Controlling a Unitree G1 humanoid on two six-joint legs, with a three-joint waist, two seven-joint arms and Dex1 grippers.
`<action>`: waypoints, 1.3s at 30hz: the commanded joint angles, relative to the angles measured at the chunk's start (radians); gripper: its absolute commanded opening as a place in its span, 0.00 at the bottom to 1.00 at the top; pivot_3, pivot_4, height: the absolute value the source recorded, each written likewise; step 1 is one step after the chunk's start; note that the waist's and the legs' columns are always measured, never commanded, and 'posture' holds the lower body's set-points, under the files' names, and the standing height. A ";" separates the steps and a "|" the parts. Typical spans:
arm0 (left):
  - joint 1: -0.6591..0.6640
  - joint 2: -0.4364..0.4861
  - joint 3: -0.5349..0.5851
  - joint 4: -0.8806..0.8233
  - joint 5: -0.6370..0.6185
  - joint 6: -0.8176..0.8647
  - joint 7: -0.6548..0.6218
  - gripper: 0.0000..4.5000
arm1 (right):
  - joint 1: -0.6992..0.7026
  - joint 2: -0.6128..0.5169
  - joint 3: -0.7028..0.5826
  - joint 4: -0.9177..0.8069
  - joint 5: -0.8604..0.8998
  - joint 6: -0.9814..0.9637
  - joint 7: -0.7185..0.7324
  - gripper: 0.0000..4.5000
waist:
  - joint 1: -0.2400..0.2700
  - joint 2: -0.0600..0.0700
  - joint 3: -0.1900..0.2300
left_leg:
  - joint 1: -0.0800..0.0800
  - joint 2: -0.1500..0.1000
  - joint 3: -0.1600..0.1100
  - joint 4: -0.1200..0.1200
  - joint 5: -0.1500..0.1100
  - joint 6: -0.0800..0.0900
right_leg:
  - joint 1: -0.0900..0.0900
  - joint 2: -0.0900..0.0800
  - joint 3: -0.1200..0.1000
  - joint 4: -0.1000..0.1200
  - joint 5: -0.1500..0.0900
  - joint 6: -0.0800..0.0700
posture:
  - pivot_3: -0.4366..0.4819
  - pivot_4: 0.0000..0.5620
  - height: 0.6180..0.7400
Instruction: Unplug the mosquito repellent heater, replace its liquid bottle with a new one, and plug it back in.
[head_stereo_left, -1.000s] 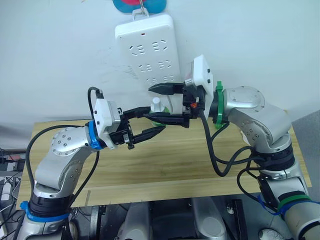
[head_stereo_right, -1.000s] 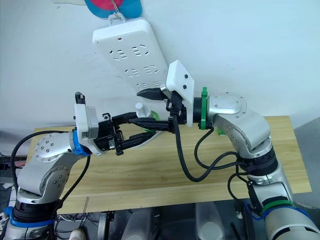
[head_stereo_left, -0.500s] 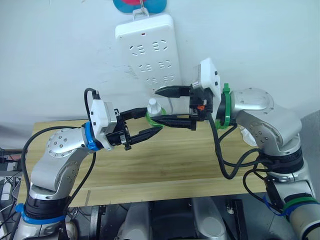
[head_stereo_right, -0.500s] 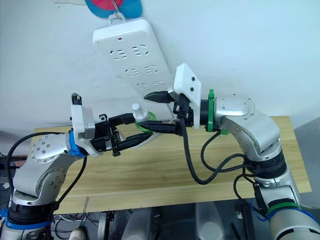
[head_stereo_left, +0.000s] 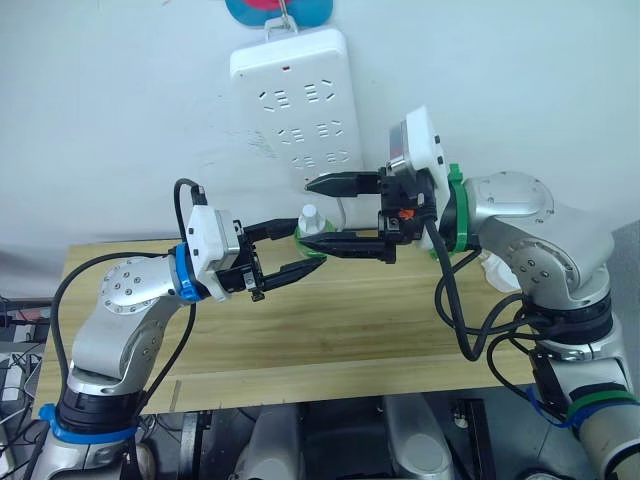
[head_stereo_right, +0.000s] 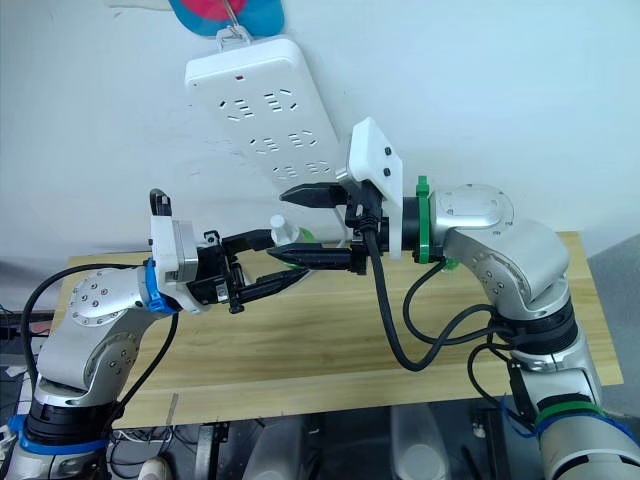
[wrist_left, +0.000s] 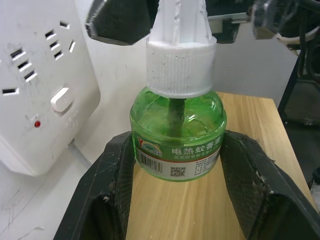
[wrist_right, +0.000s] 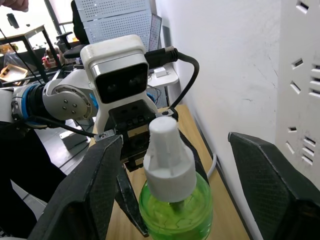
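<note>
Lowered slightly since a second ago, the green bottle (wrist_left: 176, 130) sits clamped in the left end effector (head_stereo_left: 296, 250) above the wooden surface (head_stereo_left: 360, 330), below the power strip (head_stereo_left: 300, 100). Right end effector (head_stereo_left: 325, 215) has shifted right, wide open, straddling the white cap (wrist_right: 167, 155). Cap removal looks imminent.

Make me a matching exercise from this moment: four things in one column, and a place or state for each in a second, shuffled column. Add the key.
Things
1. green bottle
2. power strip
3. left pincer
4. right pincer

Places or states
A. hangs on the white wall above the table
B. open, one finger above the white cap and one beside the bottle
C. held upright above the wooden table, white cap on
D. shut on the bottle's green body

Pairs: 1-C, 2-A, 3-D, 4-B
</note>
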 joint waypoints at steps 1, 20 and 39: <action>0.009 -0.004 0.008 -0.013 -0.001 -0.025 -0.006 0.50 | -0.016 -0.009 -0.022 -0.029 0.016 -0.010 0.013 0.70 | 0.000 0.000 0.000 | 0.000 0.000 0.000 0.000 0.000 0.000 | 0.000 0.000 0.000 0.000 0.000 0.000 | 0.26 0.66 1.00; 0.012 -0.008 0.005 0.007 0.013 -0.050 -0.007 0.50 | -0.028 -0.010 -0.019 -0.024 0.013 -0.013 0.015 0.58 | 0.000 0.000 0.000 | 0.000 0.000 0.000 0.000 0.000 0.000 | 0.000 0.000 0.000 0.000 0.000 0.000 | 0.26 0.65 1.00; -0.006 -0.010 0.003 0.004 0.006 -0.040 0.000 0.50 | -0.021 -0.003 -0.009 -0.034 0.015 -0.006 0.013 0.06 | 0.000 0.000 0.000 | 0.000 0.000 0.000 0.000 0.000 0.000 | 0.000 0.000 0.000 0.000 0.000 0.000 | 0.27 0.65 1.00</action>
